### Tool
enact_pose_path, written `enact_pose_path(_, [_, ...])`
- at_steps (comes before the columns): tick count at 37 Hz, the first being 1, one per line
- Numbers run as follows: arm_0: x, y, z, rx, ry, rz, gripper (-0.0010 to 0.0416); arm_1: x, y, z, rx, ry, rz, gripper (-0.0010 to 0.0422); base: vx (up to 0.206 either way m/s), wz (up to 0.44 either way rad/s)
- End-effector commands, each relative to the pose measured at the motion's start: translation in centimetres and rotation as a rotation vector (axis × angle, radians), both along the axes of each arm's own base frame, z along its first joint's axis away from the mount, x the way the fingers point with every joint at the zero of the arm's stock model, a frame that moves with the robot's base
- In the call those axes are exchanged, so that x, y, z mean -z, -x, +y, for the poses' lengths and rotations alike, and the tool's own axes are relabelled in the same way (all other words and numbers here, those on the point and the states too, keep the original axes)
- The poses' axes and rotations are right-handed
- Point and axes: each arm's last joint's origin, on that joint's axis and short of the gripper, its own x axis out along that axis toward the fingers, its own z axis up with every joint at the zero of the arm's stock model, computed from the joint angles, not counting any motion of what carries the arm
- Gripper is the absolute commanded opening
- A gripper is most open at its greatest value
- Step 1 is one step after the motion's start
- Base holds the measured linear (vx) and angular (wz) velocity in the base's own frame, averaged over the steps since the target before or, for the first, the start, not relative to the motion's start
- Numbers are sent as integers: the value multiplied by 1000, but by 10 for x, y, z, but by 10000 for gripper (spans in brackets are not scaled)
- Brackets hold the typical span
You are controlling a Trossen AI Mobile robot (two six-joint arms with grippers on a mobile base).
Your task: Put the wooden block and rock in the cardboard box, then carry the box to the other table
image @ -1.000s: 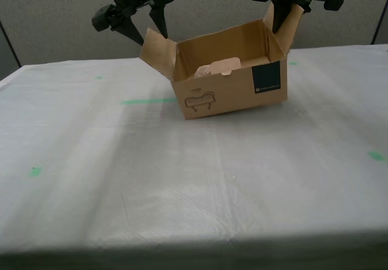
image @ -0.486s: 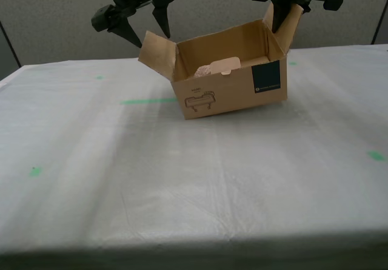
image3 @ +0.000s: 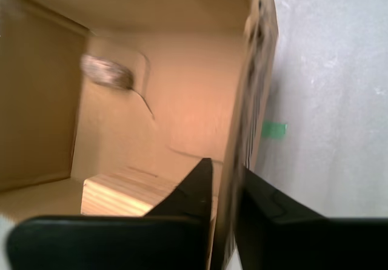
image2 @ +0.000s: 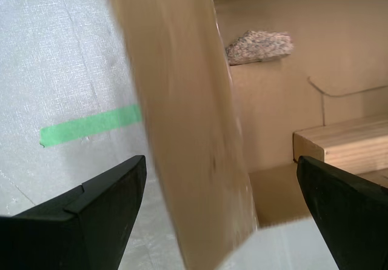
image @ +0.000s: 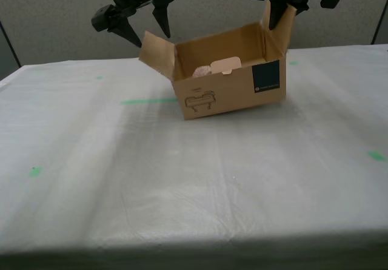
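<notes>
Since a second ago my second gripper [image: 147, 30] has let go of the flap it was touching and now stands clear of it, while the cardboard box [image: 227, 88] has tilted a little, its end at the exterior view's right lifted slightly. That box sits on the table [image: 182, 179] covered with wrinkled white cloth, far back in the exterior view, with its front showing a black line drawing and a dark teal label.

My first gripper [image: 280, 16] pinches the upright side flap at the exterior view's right; in the first wrist view its two black fingers [image3: 194, 191] sit narrowly together on either side of the cardboard wall, one inside the box and one outside. My second gripper hangs above the other flap, at the exterior view's left, with its fingers [image2: 103, 203] spread wide; in the second wrist view the flap stands in the gap between them and touches neither.

Inside the box the wooden block [image2: 342, 142] lies on the floor of the carton, near the wall that my first gripper holds. The rock [image2: 259, 45] lies further in, against an inner wall, apart from the block. Green tape marks [image: 148, 101] lie on the cloth, one long strip just beside the box at the exterior view's left
</notes>
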Motion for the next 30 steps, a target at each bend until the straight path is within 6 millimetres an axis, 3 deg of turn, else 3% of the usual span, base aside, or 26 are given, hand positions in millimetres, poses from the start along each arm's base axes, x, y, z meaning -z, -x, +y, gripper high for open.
enact_pose_path(1, [-1, -1, 0, 0, 0, -9, 81, 0, 0, 0, -1, 1, -1, 338, 0, 0])
enact_pose_path(19, [-1, -1, 1, 0, -1, -10, 402, -1, 0, 0, -2, 1, 0, 339, 0, 0])
enact_pose_path(20, [-1, -1, 1, -1, -1, -10, 411, 0, 0, 0, -2, 1, 0, 339, 0, 0])
enact_pose_path(26, [0, 1, 1, -54, 27, -13, 362, 0, 0, 0, -3, 1, 0, 339, 0, 0])
enact_pose_path(30, [1, 3, 1, -129, 65, -8, 363, 0, 0, 0, 1, 0, -2, 339, 0, 0])
